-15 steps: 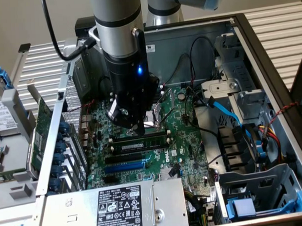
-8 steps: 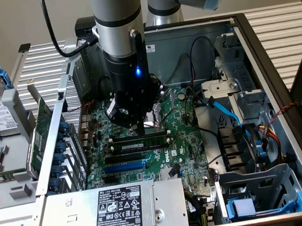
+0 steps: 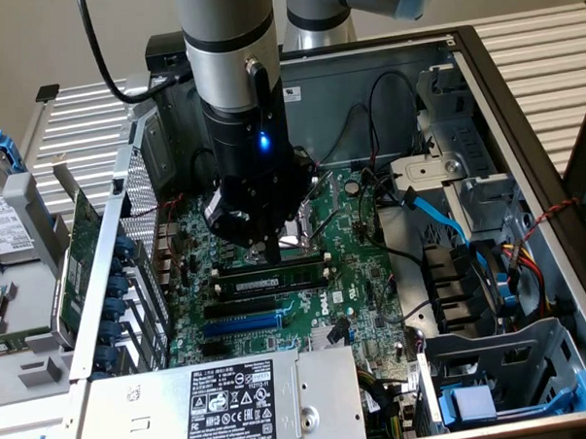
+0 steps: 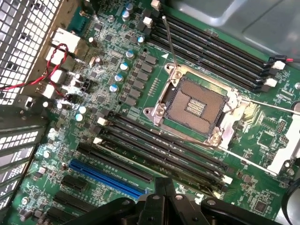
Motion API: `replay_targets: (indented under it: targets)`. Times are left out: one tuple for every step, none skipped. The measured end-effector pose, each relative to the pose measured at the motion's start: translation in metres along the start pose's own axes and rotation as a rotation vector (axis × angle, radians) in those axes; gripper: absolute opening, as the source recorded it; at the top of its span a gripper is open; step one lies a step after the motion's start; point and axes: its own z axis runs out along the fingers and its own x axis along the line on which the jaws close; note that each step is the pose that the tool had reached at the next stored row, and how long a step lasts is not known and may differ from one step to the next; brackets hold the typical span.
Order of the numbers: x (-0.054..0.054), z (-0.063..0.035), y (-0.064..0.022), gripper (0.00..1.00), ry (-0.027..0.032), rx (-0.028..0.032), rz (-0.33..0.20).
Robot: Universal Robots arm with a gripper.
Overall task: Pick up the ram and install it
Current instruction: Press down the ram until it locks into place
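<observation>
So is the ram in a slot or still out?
In a slot. The ram lies level in a black memory slot just below the CPU socket, with the claw shut above it.

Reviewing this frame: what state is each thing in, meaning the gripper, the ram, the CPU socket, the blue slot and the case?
gripper: shut, tips down at the ram, holding nothing.
ram: standing in a memory slot; how fully seated, cannot tell.
CPU socket: uncovered, no cooler on it.
blue slot: empty.
computer case: side open.
</observation>
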Motion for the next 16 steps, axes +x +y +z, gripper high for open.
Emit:
replay_targets:
  targets:
    - [0.0000, 0.0000, 0.0000, 0.11, 0.0001, 0.0004, 0.013]
    - [0.0000, 0.0000, 0.0000, 0.11, 0.0002, 0.0009, 0.028]
    - [0.0000, 0.0000, 0.0000, 0.11, 0.0003, 0.0014, 0.043]
    - [0.0000, 0.0000, 0.0000, 0.11, 0.0004, 0.0018, 0.058]
    - [0.0000, 0.0000, 0.0000, 0.11, 0.0005, 0.0023, 0.072]
    - [0.0000, 0.0000, 0.0000, 0.11, 0.0007, 0.0027, 0.087]
    - [0.0000, 0.0000, 0.0000, 0.11, 0.0007, 0.0031, 0.102]
    - [0.0000, 0.0000, 0.0000, 0.11, 0.0008, 0.0036, 0.116]
    - [0.0000, 0.0000, 0.0000, 0.11, 0.0010, 0.0041, 0.131]
    - [0.0000, 0.0000, 0.0000, 0.11, 0.0011, 0.0045, 0.145]
    - [0.0000, 0.0000, 0.0000, 0.11, 0.0012, 0.0049, 0.160]
    - [0.0000, 0.0000, 0.0000, 0.11, 0.0013, 0.0054, 0.174]
    - [0.0000, 0.0000, 0.0000, 0.11, 0.0014, 0.0058, 0.189]
    - [0.0000, 0.0000, 0.0000, 0.11, 0.0015, 0.0063, 0.204]
    - [0.0000, 0.0000, 0.0000, 0.11, 0.0017, 0.0068, 0.218]
    - [0.0000, 0.0000, 0.0000, 0.11, 0.0017, 0.0072, 0.233]
